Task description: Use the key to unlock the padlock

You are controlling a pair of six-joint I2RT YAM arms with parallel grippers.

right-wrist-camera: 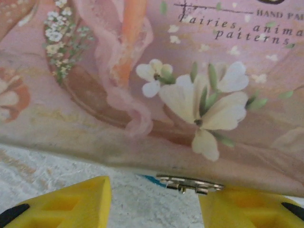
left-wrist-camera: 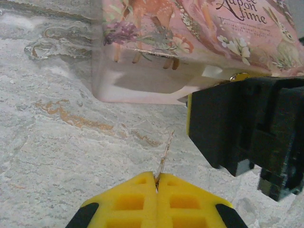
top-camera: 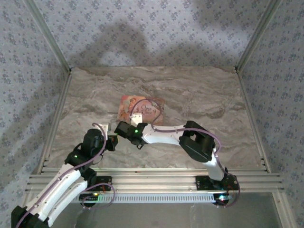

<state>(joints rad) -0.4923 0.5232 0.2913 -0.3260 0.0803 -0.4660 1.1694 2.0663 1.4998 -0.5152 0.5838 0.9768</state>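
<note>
My left gripper (left-wrist-camera: 157,176) is shut on the key (left-wrist-camera: 165,153), a thin metal blade sticking out towards the pink picture-lidded box (left-wrist-camera: 190,42). The key tip stops short of the box front, above the table. In the top view the left gripper (top-camera: 113,140) sits just near-left of the box (top-camera: 141,110). My right gripper (right-wrist-camera: 153,202) is open at the box's front edge, its yellow fingers (right-wrist-camera: 71,204) either side of the metal hasp (right-wrist-camera: 190,183). A blue-green sliver beside the hasp is the padlock (right-wrist-camera: 151,179), mostly hidden under the lid edge.
The marbled tabletop (top-camera: 213,104) lies inside patterned walls with metal corner posts. The right gripper's black body (left-wrist-camera: 251,128) crowds the space just right of the key. An aluminium rail (top-camera: 156,178) runs along the near edge by the arm bases.
</note>
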